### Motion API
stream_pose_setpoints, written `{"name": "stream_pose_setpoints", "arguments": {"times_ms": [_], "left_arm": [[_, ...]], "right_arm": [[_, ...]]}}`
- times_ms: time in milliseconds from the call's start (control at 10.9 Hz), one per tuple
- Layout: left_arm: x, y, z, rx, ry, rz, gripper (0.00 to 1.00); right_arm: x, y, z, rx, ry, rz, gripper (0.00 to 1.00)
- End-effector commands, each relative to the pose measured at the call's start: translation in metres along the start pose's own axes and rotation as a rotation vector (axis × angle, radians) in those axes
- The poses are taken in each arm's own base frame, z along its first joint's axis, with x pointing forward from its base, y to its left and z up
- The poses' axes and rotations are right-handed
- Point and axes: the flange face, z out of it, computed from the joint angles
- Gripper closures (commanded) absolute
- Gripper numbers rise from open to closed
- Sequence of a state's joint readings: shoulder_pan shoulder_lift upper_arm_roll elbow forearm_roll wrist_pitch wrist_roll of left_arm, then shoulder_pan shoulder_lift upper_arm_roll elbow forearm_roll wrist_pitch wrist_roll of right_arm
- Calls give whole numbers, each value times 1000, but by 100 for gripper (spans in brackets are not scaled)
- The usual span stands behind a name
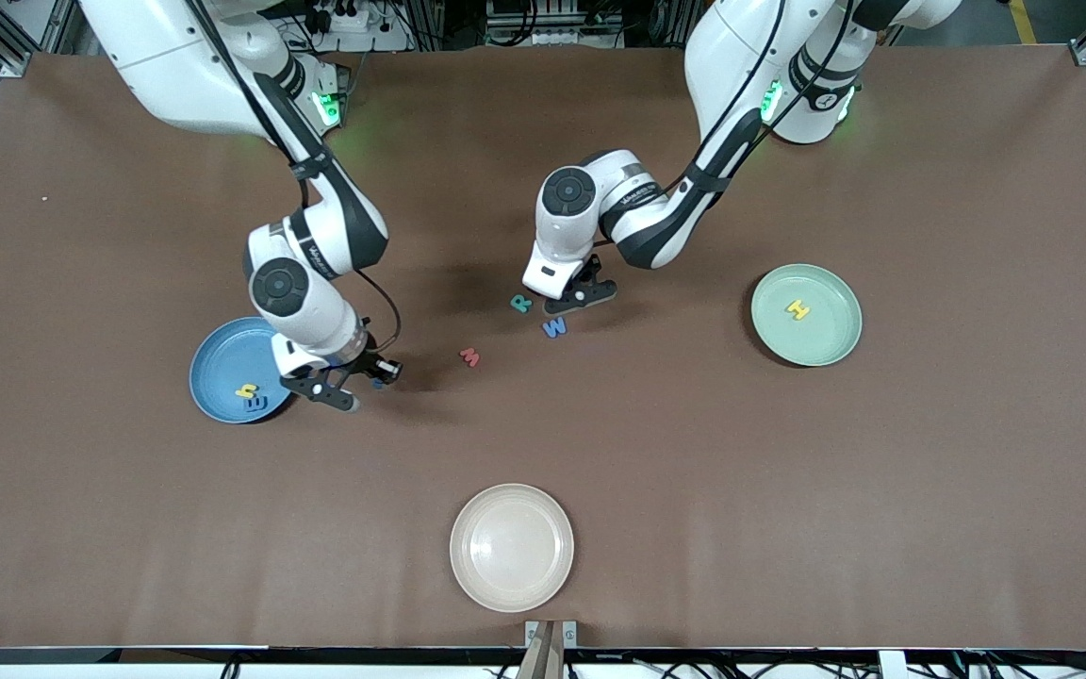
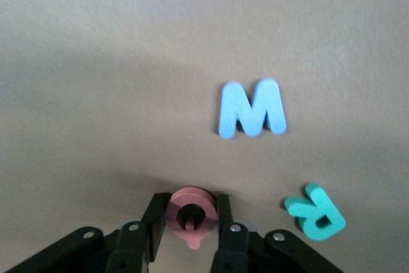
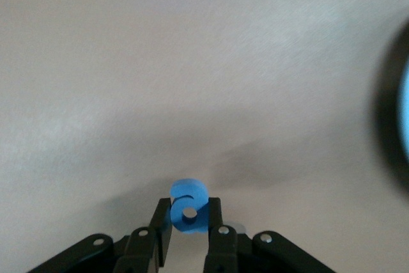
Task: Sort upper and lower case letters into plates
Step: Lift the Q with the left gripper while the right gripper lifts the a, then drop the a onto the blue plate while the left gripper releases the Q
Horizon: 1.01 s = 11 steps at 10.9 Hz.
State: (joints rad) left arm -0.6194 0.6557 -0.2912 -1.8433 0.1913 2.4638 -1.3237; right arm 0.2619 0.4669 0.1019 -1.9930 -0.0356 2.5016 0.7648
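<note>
My left gripper [image 1: 584, 296] is low over the middle of the table, shut on a red letter [image 2: 191, 215] with a round hole. Beside it lie a teal R [image 1: 521, 303] [image 2: 316, 214] and a blue W [image 1: 554, 327] [image 2: 252, 108]. A red m [image 1: 469, 356] lies nearer the front camera. My right gripper [image 1: 366, 377] [image 3: 190, 214] is shut on a blue lower case letter [image 3: 189, 205], beside the sky blue plate [image 1: 221, 358]. That plate holds a yellow letter [image 1: 246, 389] and a blue letter [image 1: 258, 405]. The mint green plate [image 1: 830, 335] holds a yellow H [image 1: 797, 309].
A cream-white plate [image 1: 512, 547] with nothing on it sits near the table's front edge. The brown table [image 1: 788, 490] is bare around it. The sky blue plate's rim [image 3: 404, 113] shows at the edge of the right wrist view.
</note>
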Motion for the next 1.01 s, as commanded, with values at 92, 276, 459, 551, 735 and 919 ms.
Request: {"name": "stream_pose_setpoints", "arguments": {"times_ms": [92,276,459,551,735,919], "left_arm": [[33,-17,-50,37,8,61,91],[59,-39,-72,82,-3,101,91],[81,-60,-99,112,-32,154,95],[94,-71,-110,113,-56,178,95],[111,-94,-131,137,-85,219,95],[135,-131,-150,161,-112,300,95]], "right_arm": [[20,18,-21,-34,41,-10,100],[41,47,-30,-83,21,-68,100],[70,90,-56,-113,-1,-137,100],[79,112,-63,-132,-29,-164,100],[96,151,-62,-148,-49,-183,100],[107,184,-55,-161,-78,-190,100]]}}
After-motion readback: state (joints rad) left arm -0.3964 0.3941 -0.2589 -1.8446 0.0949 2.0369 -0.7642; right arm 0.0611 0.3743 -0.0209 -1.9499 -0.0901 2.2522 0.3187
